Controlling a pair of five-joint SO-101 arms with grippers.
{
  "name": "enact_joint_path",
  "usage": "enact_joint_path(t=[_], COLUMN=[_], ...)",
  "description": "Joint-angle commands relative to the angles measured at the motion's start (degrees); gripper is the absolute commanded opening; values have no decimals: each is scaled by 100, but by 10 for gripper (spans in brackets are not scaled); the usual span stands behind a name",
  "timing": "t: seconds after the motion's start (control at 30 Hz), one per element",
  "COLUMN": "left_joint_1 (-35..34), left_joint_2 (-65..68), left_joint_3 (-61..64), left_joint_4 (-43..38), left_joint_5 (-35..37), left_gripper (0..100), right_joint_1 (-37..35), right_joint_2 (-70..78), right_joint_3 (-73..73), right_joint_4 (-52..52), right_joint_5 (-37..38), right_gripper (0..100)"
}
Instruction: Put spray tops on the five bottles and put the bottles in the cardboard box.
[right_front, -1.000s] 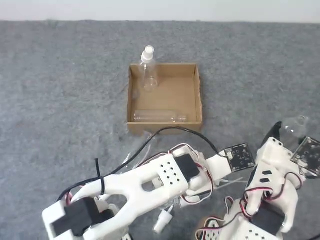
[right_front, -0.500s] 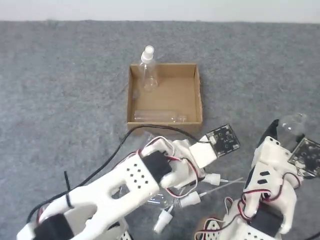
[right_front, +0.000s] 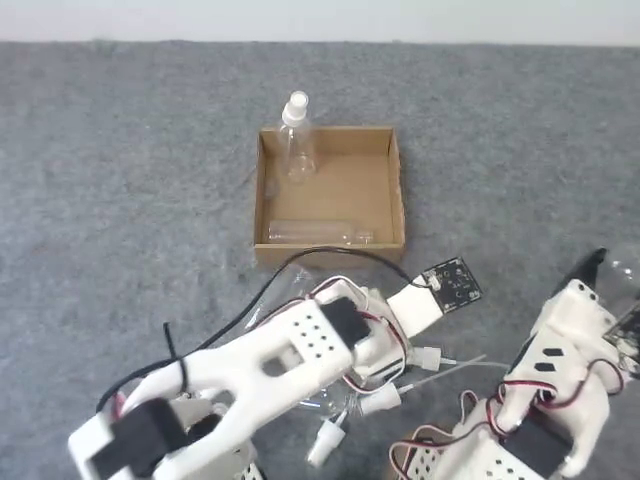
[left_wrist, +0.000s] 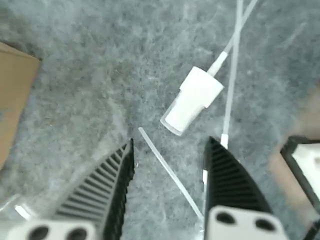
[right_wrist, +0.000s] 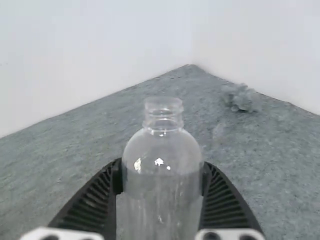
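The left hand (left_wrist: 171, 145), spread apart, has stayed over the loose spray top (left_wrist: 192, 101) just ahead of it. The right hand (right_wrist: 160, 174), clamped on an uncapped bottle (right_wrist: 161, 145), has drifted outward, so capping likely comes next.

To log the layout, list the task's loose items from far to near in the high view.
Upright capped bottle at the far wall of the cardboard box → lying bottle at its near wall → first spray top → second spray top → third spray top.

Bare test room: grey carpet (right_front: 120, 200), plain white walls (right_wrist: 75, 50).
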Motion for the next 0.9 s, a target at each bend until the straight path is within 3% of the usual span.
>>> enact_joint_path(t=[0.0, 0.2, 0.33, 0.5, 0.63, 0.87], left_joint_1=[308, 492, 492, 519, 519, 484], left_joint_2=[308, 1284, 2048, 2716, 2910, 2497], left_joint_3=[-418, -1007, -1771, -2457, -2677, -2668], left_joint_4=[-176, -114, 413, 826, 1020, 1424], left_joint_5=[79, 79, 79, 70, 62, 62], left_gripper=[226, 225, 216, 86, 17, 12], right_joint_1=[154, 136, 145, 145, 145, 145], right_joint_2=[-119, -119, -119, -119, -119, -119], right_joint_3=[-149, -149, -141, -105, -88, -88], right_joint_4=[-251, -251, -259, -268, -268, -268], right_joint_5=[-44, -44, -44, -35, -18, -18], right_gripper=[58, 58, 58, 58, 58, 58])
